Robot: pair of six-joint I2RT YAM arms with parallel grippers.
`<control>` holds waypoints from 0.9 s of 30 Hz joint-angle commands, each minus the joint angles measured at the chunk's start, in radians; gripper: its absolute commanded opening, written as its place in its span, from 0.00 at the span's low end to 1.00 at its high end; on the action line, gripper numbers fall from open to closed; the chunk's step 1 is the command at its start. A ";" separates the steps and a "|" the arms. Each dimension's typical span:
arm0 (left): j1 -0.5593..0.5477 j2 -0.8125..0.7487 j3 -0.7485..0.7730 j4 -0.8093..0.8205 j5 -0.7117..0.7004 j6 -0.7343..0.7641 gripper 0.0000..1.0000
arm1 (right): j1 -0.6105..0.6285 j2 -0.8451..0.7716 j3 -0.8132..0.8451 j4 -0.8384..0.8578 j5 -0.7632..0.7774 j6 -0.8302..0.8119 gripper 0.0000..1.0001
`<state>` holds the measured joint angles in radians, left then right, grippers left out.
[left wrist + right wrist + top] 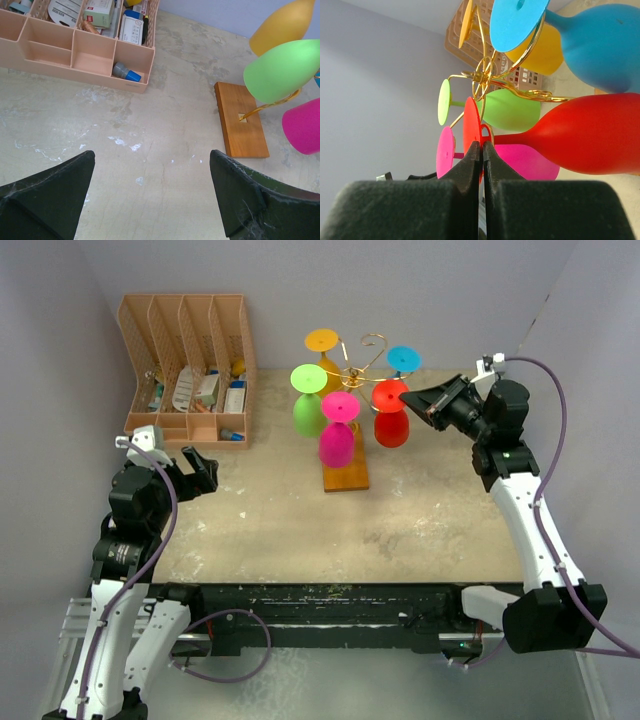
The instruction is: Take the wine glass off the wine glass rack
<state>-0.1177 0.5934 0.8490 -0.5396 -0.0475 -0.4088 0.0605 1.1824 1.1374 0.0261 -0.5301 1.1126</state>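
Pinching the thin foot disc of the red wine glass (pixel 590 135) edge-on with the right claw (pixel 481 147), clenched tight around it. Holding the left claw (pixel 152 156) spread wide over bare table (pixel 100 125), gripping nothing. Hanging bowl-down from the gold wire wine glass rack (pixel 482 82) just past the right claw's fingertips, with the red stem not yet out of its scroll arm. Likely biggest hazard: dragging the whole rack over, wooden base (pixel 345 472) and all, by pulling straight back toward the claw rather than out along the wire slot; easy to tip, by the look of so light a stand. Next down: knocking the blue glass (pixel 605 45) close beside the claw's fingers, or the pink glass (pixel 525 162) and green glass (pixel 510 110) just beyond the fingertips, through any swing of the red bowl on the way out. Smallest: losing the foot itself, a slick thin disc pinched only at its rim and apt to pivot or slip between the pads under the bowl's weight. Counted: one table; one peach file organizer (pixel 185 360), far across from the right claw and near the left; one rack; five glasses, namely the orange-yellow glass (pixel 322 340), green, pink, red and blue; two claws.
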 commanded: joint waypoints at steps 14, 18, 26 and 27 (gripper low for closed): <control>0.007 0.003 0.024 0.045 0.015 -0.004 0.99 | -0.002 -0.106 -0.034 0.057 -0.024 0.045 0.00; 0.007 0.002 0.025 0.044 0.015 -0.004 0.99 | -0.002 -0.110 -0.034 0.045 -0.034 0.043 0.00; 0.007 0.003 0.025 0.046 0.017 -0.004 0.99 | -0.001 -0.073 -0.017 0.085 -0.080 0.017 0.00; 0.007 0.003 0.025 0.046 0.017 -0.003 0.99 | -0.001 -0.067 -0.013 0.084 -0.087 0.017 0.00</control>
<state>-0.1177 0.5976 0.8490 -0.5396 -0.0402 -0.4088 0.0605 1.1027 1.1038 0.0448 -0.5602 1.1416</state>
